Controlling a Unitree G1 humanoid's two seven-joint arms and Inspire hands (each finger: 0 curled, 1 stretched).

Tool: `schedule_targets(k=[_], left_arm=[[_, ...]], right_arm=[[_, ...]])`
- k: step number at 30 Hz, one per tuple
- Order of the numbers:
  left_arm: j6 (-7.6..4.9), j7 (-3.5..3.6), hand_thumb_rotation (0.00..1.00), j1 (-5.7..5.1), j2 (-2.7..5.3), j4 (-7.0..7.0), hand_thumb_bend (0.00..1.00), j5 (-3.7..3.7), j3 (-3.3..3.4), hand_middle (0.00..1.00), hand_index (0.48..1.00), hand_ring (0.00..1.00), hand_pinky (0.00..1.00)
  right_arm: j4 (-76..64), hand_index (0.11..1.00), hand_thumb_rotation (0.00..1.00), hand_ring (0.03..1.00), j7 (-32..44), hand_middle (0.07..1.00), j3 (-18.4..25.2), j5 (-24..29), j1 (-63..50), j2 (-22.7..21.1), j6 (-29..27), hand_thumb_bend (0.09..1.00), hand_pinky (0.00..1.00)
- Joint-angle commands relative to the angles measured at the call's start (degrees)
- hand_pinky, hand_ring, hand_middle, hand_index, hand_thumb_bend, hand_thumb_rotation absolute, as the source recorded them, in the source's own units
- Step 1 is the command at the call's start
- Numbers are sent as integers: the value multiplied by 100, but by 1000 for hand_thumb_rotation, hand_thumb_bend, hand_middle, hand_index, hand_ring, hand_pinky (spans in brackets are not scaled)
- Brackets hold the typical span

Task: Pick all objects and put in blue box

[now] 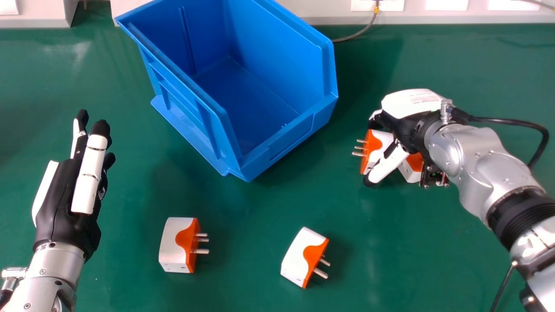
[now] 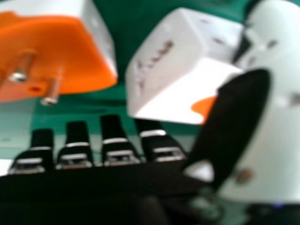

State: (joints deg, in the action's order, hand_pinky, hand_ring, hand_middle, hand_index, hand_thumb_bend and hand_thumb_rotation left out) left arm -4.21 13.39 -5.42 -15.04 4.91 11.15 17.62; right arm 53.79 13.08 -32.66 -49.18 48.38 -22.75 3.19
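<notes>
In the head view my right hand (image 1: pixel 409 123) is low at the right, palm down over two white and orange plugs. One plug (image 1: pixel 377 145) shows between its thumb and fingers, pins facing the box; the other plug (image 1: pixel 411 167) is partly hidden beneath the hand. The right hand view has my right hand (image 2: pixel 234 124) open, its thumb overlapping a white plug (image 2: pixel 161 70), and a second plug (image 2: pixel 56 56) beside that one. Two more plugs, one (image 1: pixel 175 245) and another (image 1: pixel 299 258), lie nearer. My left hand (image 1: pixel 71 195) is open at the left. The blue box (image 1: pixel 277 149) holds no visible object.
The green table (image 1: pixel 243 277) carries everything. Behind the box runs a pale ledge (image 1: pixel 329 20) with a grey cable (image 1: pixel 353 35). A black cable (image 1: pixel 520 122) loops over my right forearm.
</notes>
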Motion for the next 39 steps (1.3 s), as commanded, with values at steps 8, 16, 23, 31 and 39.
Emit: schedule_targets(k=[8, 16, 23, 31, 39], left_arm=[[-18, 4, 941, -84, -88, -276, 565, 27, 74, 1000, 1000, 1000, 981], [0, 0, 938, -90, -83, -285, 567, 25, 87, 1000, 1000, 1000, 978], [10, -7, 936, -74, -83, -300, 568, 8, 81, 1000, 1000, 1000, 977], [-7, 11, 935, 6, -88, -177, 568, 17, 78, 1000, 1000, 1000, 976], [14, 3, 934, 56, -91, -152, 563, 5, 64, 1000, 1000, 1000, 977]], right_arm=[[410, 575, 119, 611, -848, 608, -199, -110, 102, -132, -426, 539, 528], [608, 528, 61, 544, -836, 556, -174, 39, 162, -58, -462, 520, 455], [594, 514, 31, 469, -733, 504, -212, 18, 210, -46, -394, 519, 293], [601, 505, 15, 436, -759, 485, -132, 113, 184, -44, -397, 518, 206], [510, 508, 5, 393, -811, 460, -67, 251, 143, -28, -323, 515, 169]])
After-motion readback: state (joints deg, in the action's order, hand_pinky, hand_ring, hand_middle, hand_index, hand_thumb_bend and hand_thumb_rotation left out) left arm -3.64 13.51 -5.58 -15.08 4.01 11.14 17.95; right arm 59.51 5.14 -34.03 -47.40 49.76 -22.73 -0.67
